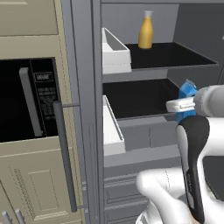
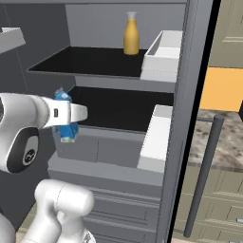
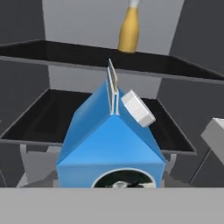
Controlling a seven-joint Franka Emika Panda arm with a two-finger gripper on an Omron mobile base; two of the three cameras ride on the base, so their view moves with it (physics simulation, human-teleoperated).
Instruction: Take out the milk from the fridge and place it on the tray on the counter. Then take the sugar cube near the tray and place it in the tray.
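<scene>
Standing open in the left base view, the fridge (image 1: 144,87) shows a yellow-orange bottle (image 1: 146,30) on its upper black shelf, white door bins (image 1: 114,52) at its left, and a black microwave (image 1: 26,100) in the beige cabinets beside it. The white arm (image 1: 197,144) rises at the lower right, wrist turned level toward the lower shelf, with the milk (image 1: 188,92) just behind it at the shelf's front edge.

From the right base view, the forearm reaches sideways across the milk (image 2: 66,124), hiding part of the carton; counter (image 2: 228,137) shows past the door.

Looking along the hand, the milk (image 3: 111,140) sits close and centred, gabled top tilted, white cap upward. The gripper grasps it.
</scene>
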